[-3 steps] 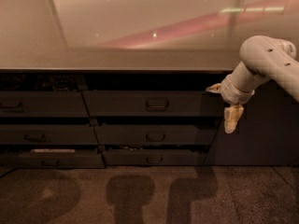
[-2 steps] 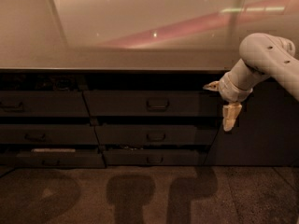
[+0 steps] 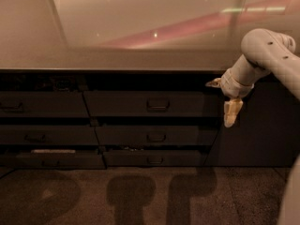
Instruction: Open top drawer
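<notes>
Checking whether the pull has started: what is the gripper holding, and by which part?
Nothing. The gripper hangs to the right of the top drawer, apart from its handle, with no object in it.

The arm (image 3: 268,55) above the gripper (image 3: 232,112), beside the top drawer (image 3: 122,104), is cropped.

Glossy countertop (image 3: 140,55) caps the drawer cabinet (image 3: 122,136); the claw (image 3: 230,118) hangs below its edge.

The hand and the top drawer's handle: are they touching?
Apart. The camera view shows the hand hanging right of the top drawer, well clear of its handle.
</notes>
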Robot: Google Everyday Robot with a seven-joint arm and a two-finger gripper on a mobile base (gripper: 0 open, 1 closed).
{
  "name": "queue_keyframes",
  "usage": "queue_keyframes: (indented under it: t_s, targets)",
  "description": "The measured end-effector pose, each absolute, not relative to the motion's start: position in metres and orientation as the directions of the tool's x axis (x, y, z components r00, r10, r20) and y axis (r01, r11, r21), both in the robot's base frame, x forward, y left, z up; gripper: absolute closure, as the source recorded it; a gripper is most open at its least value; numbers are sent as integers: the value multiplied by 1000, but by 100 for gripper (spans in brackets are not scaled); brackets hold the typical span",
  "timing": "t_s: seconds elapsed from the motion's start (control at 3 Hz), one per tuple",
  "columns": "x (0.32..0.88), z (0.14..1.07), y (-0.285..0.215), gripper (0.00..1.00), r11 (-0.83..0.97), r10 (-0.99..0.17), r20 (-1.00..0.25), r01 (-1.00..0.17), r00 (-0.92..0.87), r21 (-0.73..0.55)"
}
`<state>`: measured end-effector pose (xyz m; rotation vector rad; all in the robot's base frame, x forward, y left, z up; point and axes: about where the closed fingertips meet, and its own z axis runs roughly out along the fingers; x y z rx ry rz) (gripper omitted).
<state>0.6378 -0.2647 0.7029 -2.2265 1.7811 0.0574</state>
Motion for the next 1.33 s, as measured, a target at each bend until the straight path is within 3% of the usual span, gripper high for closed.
queue_keyframes:
  t_s: [0.67, 1.0, 1.33]
  targets:
    - [657, 700, -279, 0, -144, -953, -240, -974, 183, -172]
    - [654, 695, -276, 0, -162, -958, -208, -969, 200, -184]
    - [643, 712, -283, 0, -244, -958, -79, -926, 277, -289]
